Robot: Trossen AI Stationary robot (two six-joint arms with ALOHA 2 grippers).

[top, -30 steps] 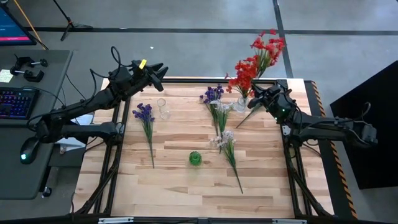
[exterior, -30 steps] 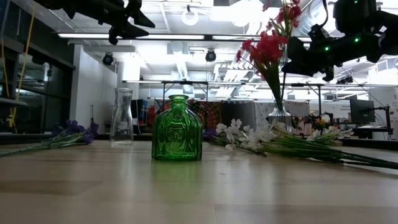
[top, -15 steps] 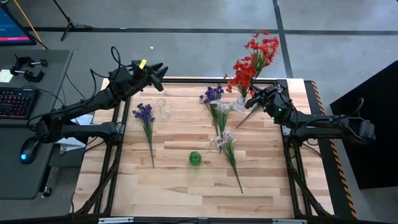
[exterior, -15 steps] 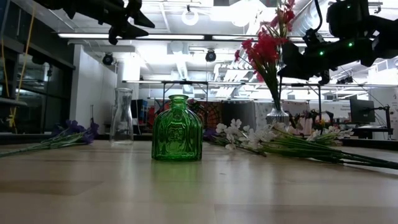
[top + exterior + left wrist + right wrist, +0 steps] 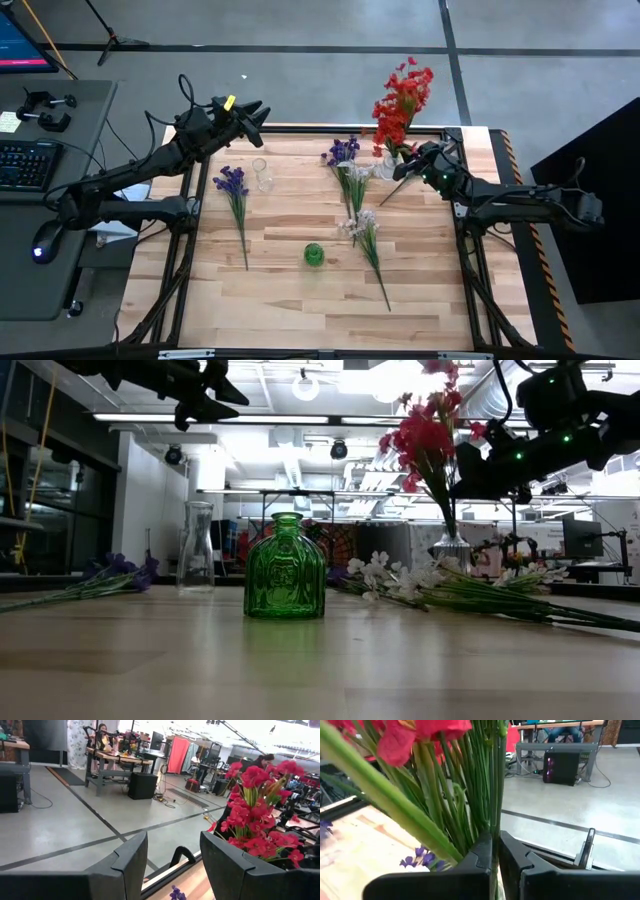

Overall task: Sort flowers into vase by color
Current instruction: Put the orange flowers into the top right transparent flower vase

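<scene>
A clear vase (image 5: 384,168) at the far right holds red flowers (image 5: 400,98), seen upright in the low view as red flowers (image 5: 428,435). My right gripper (image 5: 408,160) is beside that vase, shut on one red spray's stem. A purple flower (image 5: 236,198) lies flat at the left. More purple and white flowers (image 5: 352,180) and a white spray (image 5: 368,238) lie mid-table. A green vase (image 5: 314,254) and a clear bottle vase (image 5: 262,175) stand without flowers. My left gripper (image 5: 255,110) hangs open, high over the far left edge. My right gripper pinches one thin green stem (image 5: 494,827) between its two fingers, well below the blooms. The fingers come nearly level from the table's right side and lie across the stem. The spray stands about upright among the other red stems; its lower stem shows below the gripper.
The green vase (image 5: 285,567) stands near the table's middle front, the clear bottle vase (image 5: 197,547) behind it to the left. Bare wood lies along the near edge. A desk with a keyboard (image 5: 20,165) stands left of the table.
My right gripper has gone a little down and toward the clear vase, still shut. The red spray it holds, which leaned off toward the far right, has swung upright against the other red flowers, so both clusters now stand together.
</scene>
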